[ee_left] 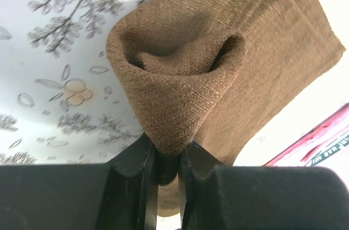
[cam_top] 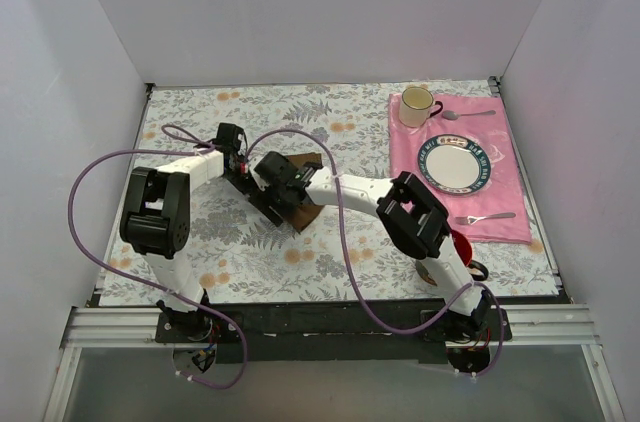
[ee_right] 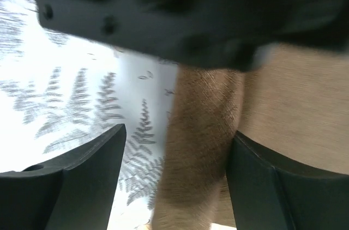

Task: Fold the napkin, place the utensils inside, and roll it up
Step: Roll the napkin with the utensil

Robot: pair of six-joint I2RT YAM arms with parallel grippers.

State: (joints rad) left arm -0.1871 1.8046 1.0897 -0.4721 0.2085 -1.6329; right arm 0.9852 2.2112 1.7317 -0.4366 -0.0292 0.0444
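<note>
The brown napkin lies bunched on the floral tablecloth at centre left, mostly under the two grippers. My left gripper is shut on a pinched fold of the napkin, which rises from between its fingertips. My right gripper is open and straddles a thick folded edge of the napkin, its jaws wide apart. The right finger touches the cloth. The gold spoon with the dark handle is out of view.
A pink placemat at the back right carries a blue-rimmed plate, a cream mug, a silver spoon and a silver fork. White walls enclose the table.
</note>
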